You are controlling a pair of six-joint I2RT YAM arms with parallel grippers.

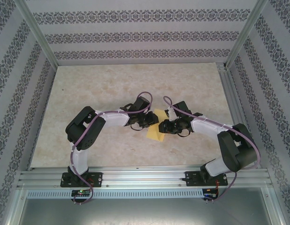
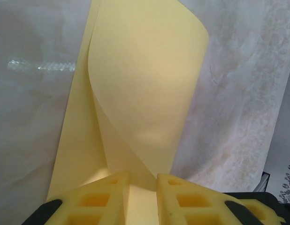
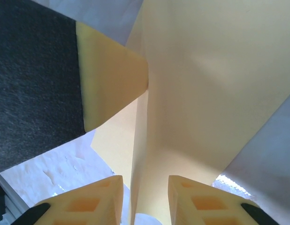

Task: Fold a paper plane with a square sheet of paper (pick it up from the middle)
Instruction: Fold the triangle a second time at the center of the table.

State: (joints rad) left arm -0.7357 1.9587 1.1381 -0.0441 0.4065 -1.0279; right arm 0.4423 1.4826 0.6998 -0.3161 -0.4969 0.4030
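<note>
Square sheet of paper (image 1: 156, 132) mid-table (image 1: 112, 84) between the arms, one flap curled up. Left gripper (image 2: 142, 179) nearly closed, not yet pinching that flap. Right gripper (image 3: 145, 185) partly open, straddling the paper without clamping it. Align edges first, then press the crease flat.
</note>
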